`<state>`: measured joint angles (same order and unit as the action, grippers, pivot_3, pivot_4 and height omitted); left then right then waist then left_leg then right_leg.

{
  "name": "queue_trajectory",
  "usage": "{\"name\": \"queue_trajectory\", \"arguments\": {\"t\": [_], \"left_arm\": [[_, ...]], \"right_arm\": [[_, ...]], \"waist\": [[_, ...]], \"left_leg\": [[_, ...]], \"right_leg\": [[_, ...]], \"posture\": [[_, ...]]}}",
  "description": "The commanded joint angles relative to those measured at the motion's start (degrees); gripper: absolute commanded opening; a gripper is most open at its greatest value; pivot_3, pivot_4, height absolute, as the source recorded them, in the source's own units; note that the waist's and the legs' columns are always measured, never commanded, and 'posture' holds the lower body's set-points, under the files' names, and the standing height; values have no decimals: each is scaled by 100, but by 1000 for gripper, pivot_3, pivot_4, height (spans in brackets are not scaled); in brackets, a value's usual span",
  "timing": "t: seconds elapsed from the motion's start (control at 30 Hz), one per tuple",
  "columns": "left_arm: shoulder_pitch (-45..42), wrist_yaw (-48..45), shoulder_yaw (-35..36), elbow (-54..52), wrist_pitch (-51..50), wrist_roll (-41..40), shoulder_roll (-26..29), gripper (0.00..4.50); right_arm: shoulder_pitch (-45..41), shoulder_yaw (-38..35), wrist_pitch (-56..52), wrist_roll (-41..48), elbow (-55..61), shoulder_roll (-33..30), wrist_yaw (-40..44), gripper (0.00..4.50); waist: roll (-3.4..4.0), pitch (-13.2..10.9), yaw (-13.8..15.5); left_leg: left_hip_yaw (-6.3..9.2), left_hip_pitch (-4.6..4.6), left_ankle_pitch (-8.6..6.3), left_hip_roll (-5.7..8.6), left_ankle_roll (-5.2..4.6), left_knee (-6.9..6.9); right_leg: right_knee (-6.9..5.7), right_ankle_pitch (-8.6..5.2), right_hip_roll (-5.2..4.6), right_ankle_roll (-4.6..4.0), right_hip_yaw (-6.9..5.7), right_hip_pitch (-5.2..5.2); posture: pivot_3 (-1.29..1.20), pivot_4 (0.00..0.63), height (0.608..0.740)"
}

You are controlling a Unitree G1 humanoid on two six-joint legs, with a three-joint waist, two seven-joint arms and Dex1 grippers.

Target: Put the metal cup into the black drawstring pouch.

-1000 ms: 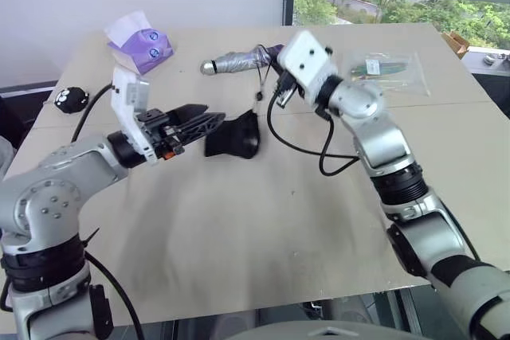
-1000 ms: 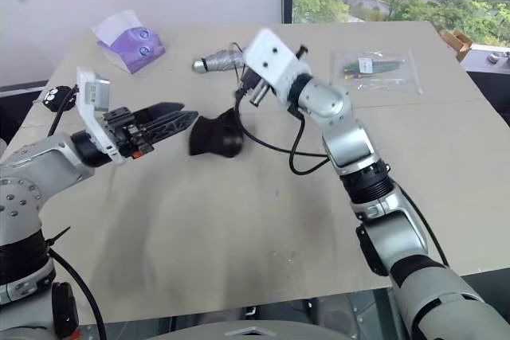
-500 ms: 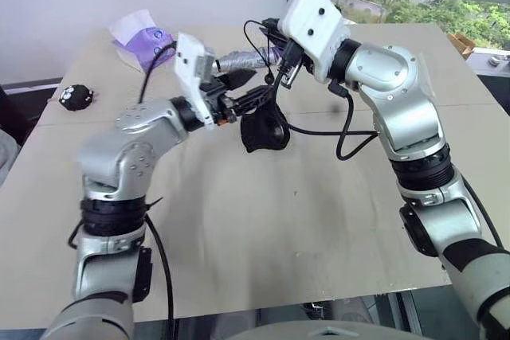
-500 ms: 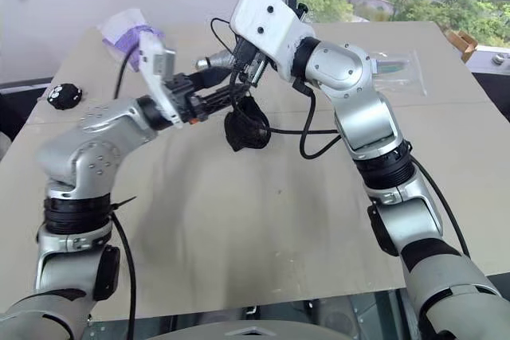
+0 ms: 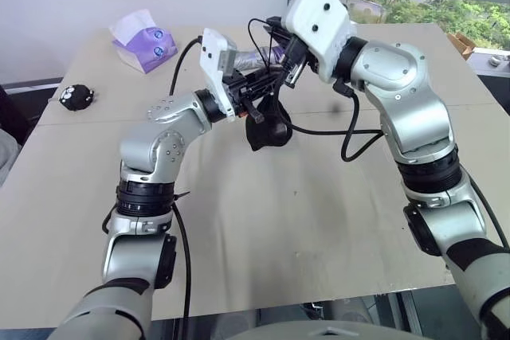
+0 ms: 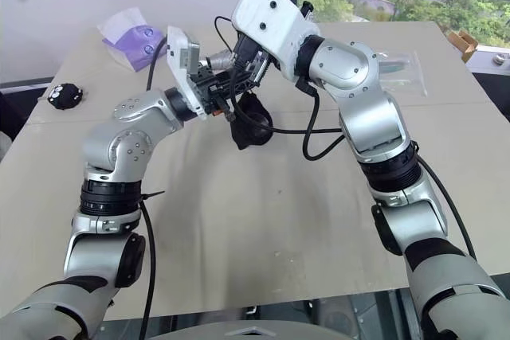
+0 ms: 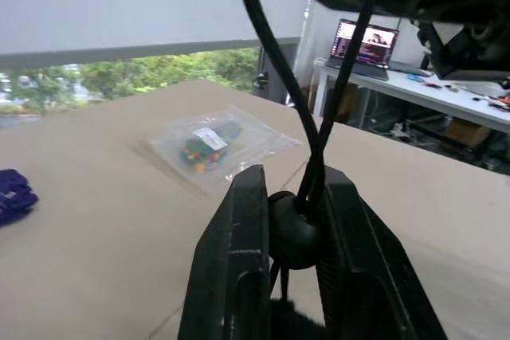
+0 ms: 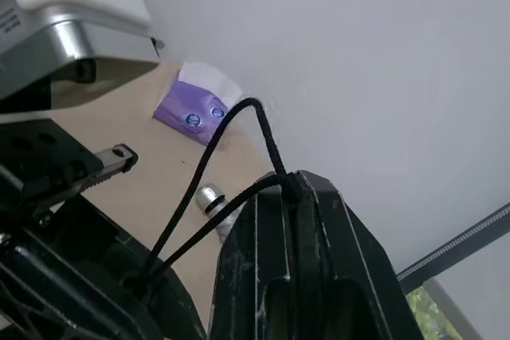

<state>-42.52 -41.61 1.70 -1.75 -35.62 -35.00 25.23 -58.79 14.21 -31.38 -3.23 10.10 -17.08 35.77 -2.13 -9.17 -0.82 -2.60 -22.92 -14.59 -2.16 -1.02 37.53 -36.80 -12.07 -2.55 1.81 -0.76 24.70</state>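
The soft matte black fabric drawstring pouch [image 5: 268,127] is held hanging above the beige table [image 5: 319,220], just below both grippers, near the table's twelve o'clock side. The left gripper [image 7: 293,232] is clamped on the pouch's round black cord toggle [image 7: 292,228]. The right gripper [image 8: 296,197] is pinched together on the thin black cord [image 8: 239,129]. The metal cup cannot be made out; whether it is inside the pouch cannot be told. A silver-grey folded umbrella [image 8: 213,198] lies behind the grippers. A purple tissue pack [image 5: 143,40] sits at ten o'clock.
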Motion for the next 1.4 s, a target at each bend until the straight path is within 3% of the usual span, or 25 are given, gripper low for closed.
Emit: {"name": "queue_trajectory", "arguments": {"t": [0.03, 0.17, 0.37, 0.63, 0.8, 0.87, 0.97, 1.1, 1.2, 1.4], "left_arm": [[-130, -104, 34, -87, 110, 34, -23, 192], [168, -161, -127, 112, 40, 306, 95, 192], [770, -234, -281, 586, 211, 921, 454, 192], [554, -233, -235, 836, 310, 1227, 742, 192], [333, -529, -762, 510, 330, 1366, 666, 192], [371, -648, -779, 283, 171, 1159, 552, 1207], [476, -631, -480, -239, -175, 779, 515, 2379], [862, -340, 240, -1010, -609, 296, 685, 4374], [1602, 133, 773, -1980, -1165, -103, 767, 4500], [3814, 957, 1804, -3184, -870, -81, 397, 4500]], "right_arm": [[-48, -216, -188, 33, 281, 8, -181, 0], [-295, -1087, -701, 329, -205, 317, -886, 0], [-714, -2150, -477, 449, -1534, -81, -1749, 0], [-351, -2218, -347, 649, -1829, -617, -1757, 0], [996, -2093, -970, 1116, -794, -998, -1070, 0], [1669, -1920, -1176, 1346, -185, -1219, -687, 0], [2653, -1855, -1289, 1542, 584, -1470, -430, 986], [3591, -2179, -1316, 1862, 1213, -1677, -235, 2946], [4373, -2517, -1176, 2260, 1703, -1827, 91, 4330], [5840, -2752, -380, 2535, 2307, -1683, 369, 4424]], "waist": [[0, 0, -1], [0, 0, 3], [1, 0, 9], [8, -4, -1], [7, -3, 65], [9, -3, 69], [9, -4, 50], [14, -7, -38], [15, -6, -42], [9, 1, 5]], "left_leg": [[1, 0, 0, 0, 0, 0], [0, 0, 0, 0, 0, 1], [-9, 4, 0, 0, 0, 1], [-10, -11, 0, -2, 0, -8], [-7, -17, -2, 0, -4, -7], [-8, -22, -3, 1, -6, -4], [-1, -33, -5, -2, -9, 1], [5, -8, -7, -8, -12, 0], [4, 13, -7, -12, -12, -1], [1, 30, -8, -16, -12, 2]], "right_leg": [[0, 0, 0, 0, 0, 0], [-2, 0, 0, 0, -1, 0], [-3, 0, -1, 0, 3, -1], [1, 0, 0, 0, 2, 10], [4, -1, -2, 2, 0, 8], [4, 0, -2, 3, 1, 8], [4, 0, -1, 4, -3, 11], [5, -1, 9, 4, 23, 12], [-4, -2, 17, 4, 35, 6], [3, -3, 17, 5, 39, -16]], "posture": [[0, 150, 740], [0, 150, 740], [0, 150, 740], [0, 150, 740], [0, 150, 740], [0, 150, 740], [0, 150, 740], [0, 150, 740], [0, 150, 740], [0, 150, 740]]}}
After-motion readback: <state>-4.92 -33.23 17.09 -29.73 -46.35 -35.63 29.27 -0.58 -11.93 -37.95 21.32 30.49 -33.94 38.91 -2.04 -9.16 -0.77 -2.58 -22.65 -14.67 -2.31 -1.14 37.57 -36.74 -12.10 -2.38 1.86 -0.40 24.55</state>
